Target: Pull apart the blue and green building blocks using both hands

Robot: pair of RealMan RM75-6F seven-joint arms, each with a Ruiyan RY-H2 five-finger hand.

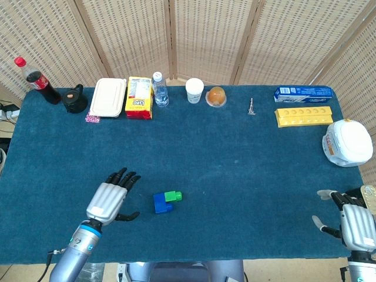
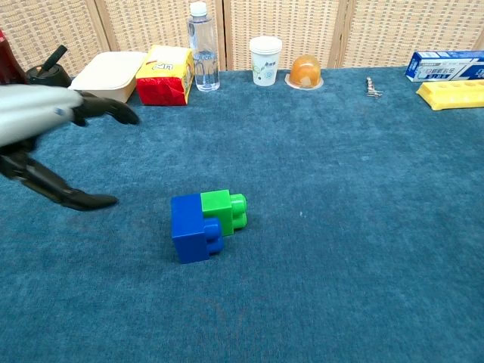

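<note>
- Head view: the left hand [image 1: 109, 201] hangs over the blue cloth table [image 1: 235, 153], left of the joined blocks and apart from them. Its fingers [image 1: 125, 178] are spread and point up the table; the thumb sticks out toward the blocks. It holds nothing.
- Head view: the blue block [image 1: 160, 203] and the green block [image 1: 173, 196] lie near the front middle of the table, pressed together, the green one at the blue one's right upper side.
- Head view: the right hand [image 1: 351, 222] sits at the table's front right corner, well apart from the blocks, fingers loosely apart with nothing in them. Its lower part is cut off by the picture's edge.
- Chest view: the left hand [image 2: 41, 128] enters from the left edge, blurred; only part of its pale back, the dark fingers [image 2: 106, 110] above and the thumb below show. The gap between them is wide and empty.
- Chest view: the blue block [image 2: 192, 228] and green block [image 2: 224, 210] lie at the centre, still joined, right of the thumb tip and not touched by it.
- Chest view: the right hand does not show here.
</note>
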